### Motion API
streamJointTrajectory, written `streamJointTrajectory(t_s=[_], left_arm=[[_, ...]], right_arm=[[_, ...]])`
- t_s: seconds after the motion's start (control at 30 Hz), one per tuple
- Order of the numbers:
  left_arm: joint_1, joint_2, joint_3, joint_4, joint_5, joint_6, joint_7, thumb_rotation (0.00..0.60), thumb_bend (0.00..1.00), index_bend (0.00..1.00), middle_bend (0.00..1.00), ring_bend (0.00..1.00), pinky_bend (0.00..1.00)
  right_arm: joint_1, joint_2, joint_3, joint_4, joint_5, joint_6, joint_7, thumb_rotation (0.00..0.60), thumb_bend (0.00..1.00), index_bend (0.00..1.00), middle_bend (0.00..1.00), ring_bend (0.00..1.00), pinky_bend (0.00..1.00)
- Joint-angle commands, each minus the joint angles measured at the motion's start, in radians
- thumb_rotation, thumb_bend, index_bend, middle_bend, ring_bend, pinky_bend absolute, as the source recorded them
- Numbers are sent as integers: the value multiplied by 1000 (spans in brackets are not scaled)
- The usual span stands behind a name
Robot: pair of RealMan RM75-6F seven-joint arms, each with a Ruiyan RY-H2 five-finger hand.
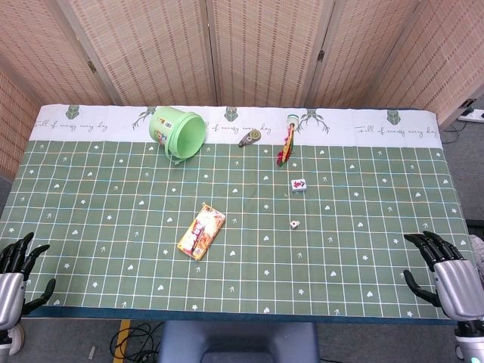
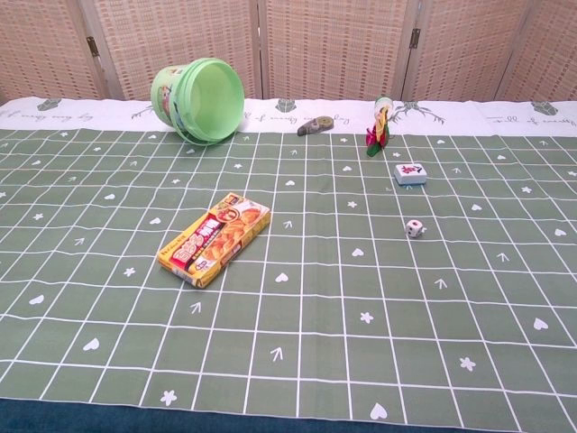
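Both hands wait at the near edge of the surface (image 1: 91, 249), the left hand (image 1: 17, 268) and right hand (image 1: 446, 272) open and holding nothing; nearest, the yellow snack box (image 1: 201, 231) lies flat mid-cloth, well apart from the tipped green bucket (image 1: 180, 133)

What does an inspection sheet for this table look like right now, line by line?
Surface: green grid-patterned tablecloth, flat.
Job's things: yellow-orange cardboard snack box lying flat; small white die nearest the right hand.
Clutter: light green plastic bucket on its side; white mahjong tile; grey correction-tape dispenser; colourful shuttlecock-like toy.
Hands: left hand and right hand at the near corners, fingers apart, holding nothing.
Cables: black cable on the floor under the near edge.
Surroundings: woven folding screens behind.
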Motion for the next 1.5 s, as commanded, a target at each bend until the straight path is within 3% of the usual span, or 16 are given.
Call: streamJointTrajectory(t_s=[0.03, 0.5, 0.67, 0.77, 0.83, 0.93, 1.2, 1.5], left_arm=[[-1, 1, 0, -1, -2, -2, 1, 600, 386, 212, 17, 25, 92], [-6, 2, -1, -8, -10, -16, 9, 600, 386, 212, 17, 25, 92], [-9, -1, -2, -6, -11, -20, 6, 600, 386, 212, 17, 25, 92], [-9, -2, -1, -4, -10, -20, 4, 600, 386, 213, 17, 25, 92], [-8, 0, -1, -4, -9, -16, 3, 600, 386, 212, 17, 25, 92], [-5, 2, -1, -4, -10, -11, 0, 600, 386, 212, 17, 25, 92], [3, 7, 2, -4, -11, -3, -3, 600, 386, 212, 17, 25, 92], [8, 7, 3, 6, -18, -4, -10, 600, 386, 212, 17, 25, 92]], right_arm=[[3, 8, -6, -6, 7, -18, 0, 600, 315, 217, 250, 174, 264], [35, 12, 5, -17, 2, -52, -10, 600, 315, 217, 279, 226, 268], [72, -39, 55, -31, 38, -75, -133, 600, 312, 217, 380, 398, 427], [120, -68, 80, -45, 72, -144, -192, 600, 310, 217, 473, 520, 576], [161, -84, 96, -58, 109, -213, -231, 600, 300, 217, 598, 659, 759], [220, -107, 116, -69, 161, -308, -295, 600, 282, 226, 750, 810, 920], [389, -221, 183, -22, 332, -518, -443, 600, 266, 320, 893, 960, 1000], [535, -362, 223, 135, 491, -649, -520, 600, 289, 379, 916, 983, 1000]])
